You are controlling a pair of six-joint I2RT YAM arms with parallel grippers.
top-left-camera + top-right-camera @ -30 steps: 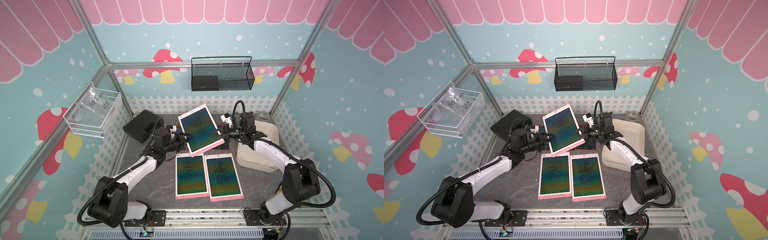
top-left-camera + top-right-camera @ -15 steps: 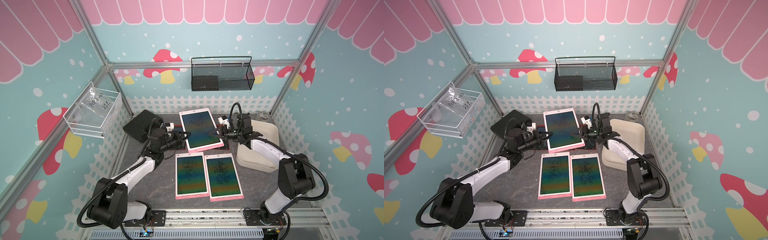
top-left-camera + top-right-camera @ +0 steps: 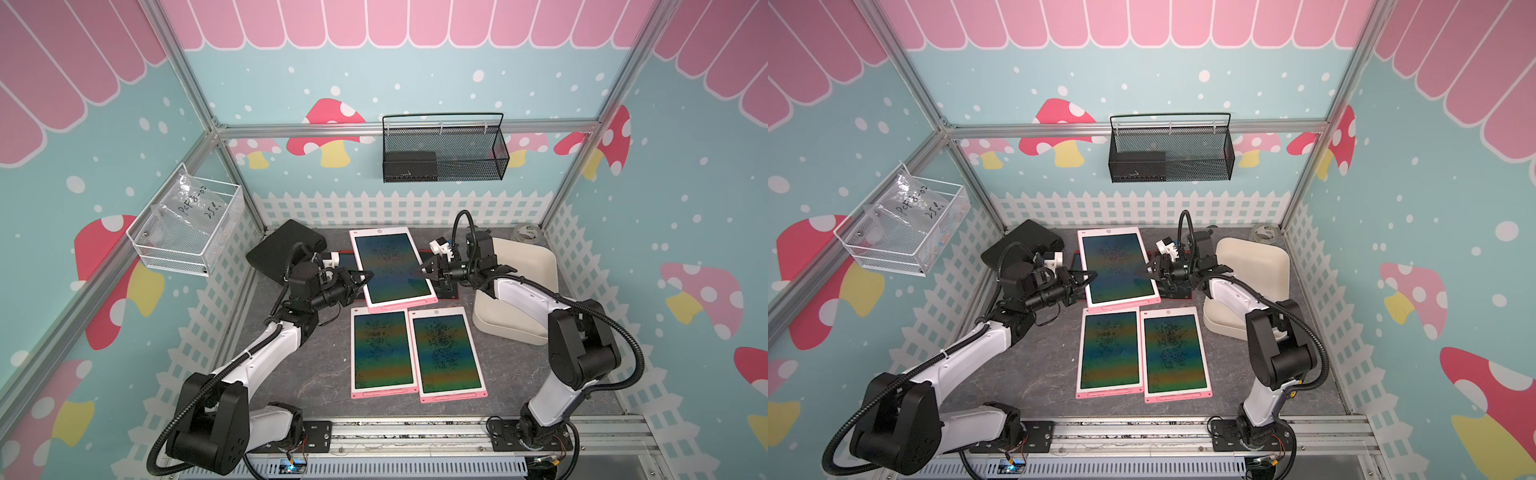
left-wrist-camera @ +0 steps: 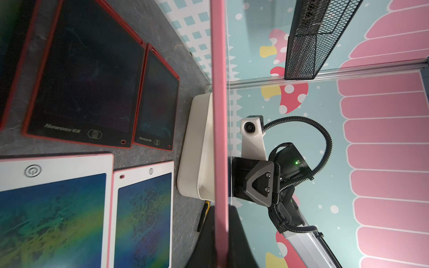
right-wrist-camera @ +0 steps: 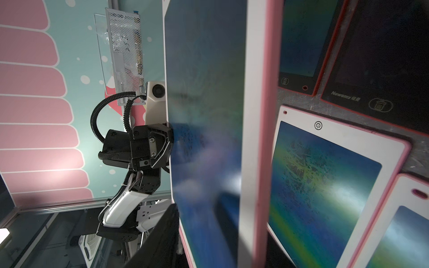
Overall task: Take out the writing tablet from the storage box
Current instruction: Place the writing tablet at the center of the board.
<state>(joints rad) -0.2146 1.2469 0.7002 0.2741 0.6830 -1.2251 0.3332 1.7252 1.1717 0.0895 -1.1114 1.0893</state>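
Grey tabletop (image 3: 324, 365): my left gripper (image 3: 365, 276) now pinches the pink writing tablet (image 3: 390, 266) by its edge, level and clear of the storage box (image 3: 528, 266), while my right gripper (image 3: 424, 268) spreads its jaws. Handover made; set-down remains.

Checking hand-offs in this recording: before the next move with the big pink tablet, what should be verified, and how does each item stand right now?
1. Left gripper shut on the big pink tablet: ok.
2. Right gripper with its jaws spread at the opposite edge: ok.
3. Tablet clear of the cream box: ok, the box sits apart on the right arm's side.
4. Bare floor under the tablet: not ok, red tablets lie beneath it.
5. Box emptied: cannot tell, its inside is not visible.
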